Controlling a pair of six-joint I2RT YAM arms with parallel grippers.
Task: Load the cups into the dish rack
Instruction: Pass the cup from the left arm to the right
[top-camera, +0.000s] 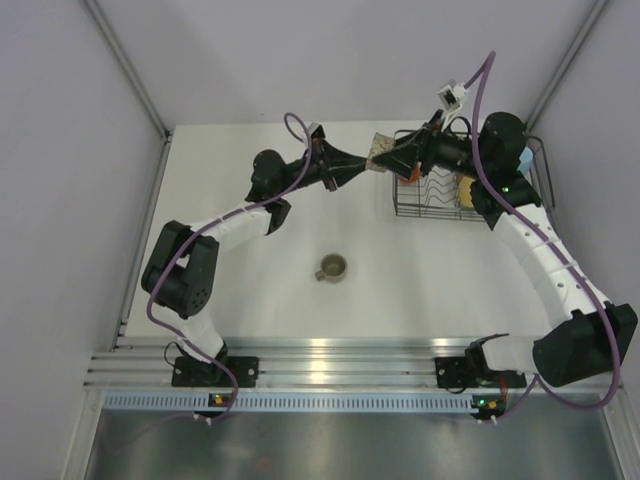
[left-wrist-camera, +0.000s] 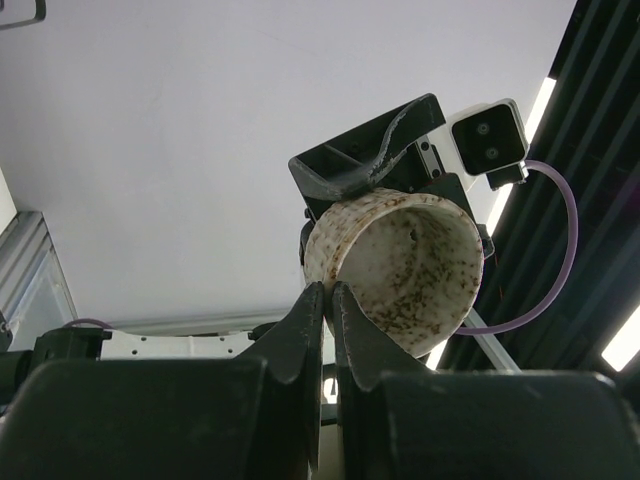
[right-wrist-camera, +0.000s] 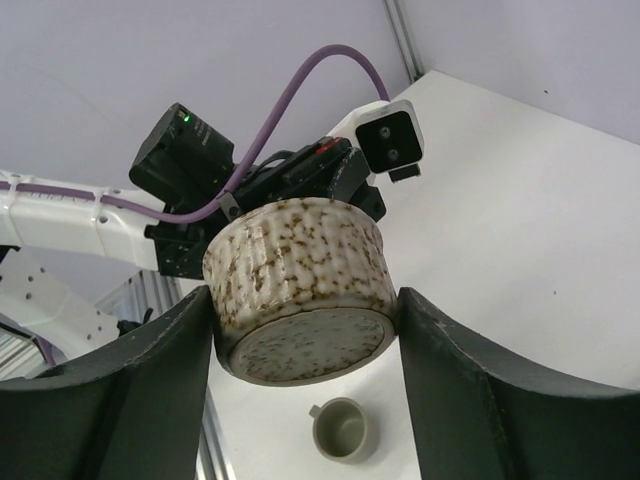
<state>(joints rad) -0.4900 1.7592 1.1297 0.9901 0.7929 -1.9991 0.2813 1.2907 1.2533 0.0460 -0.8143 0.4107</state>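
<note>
Bright even overhead light, soft shadows, blurred near fingers

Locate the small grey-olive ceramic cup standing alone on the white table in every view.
Top external: small grey-olive ceramic cup just below picture centre.
Left wrist: not in it.
Right wrist: bottom centre, below the speckled cream ceramic cup.
Shared landmark: that speckled cream ceramic cup, held aloft, shows in all three.

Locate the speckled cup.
Top view: the speckled cup is airborne at the dish rack's left edge, clamped in the right gripper, the left gripper pinching its rim.
</note>
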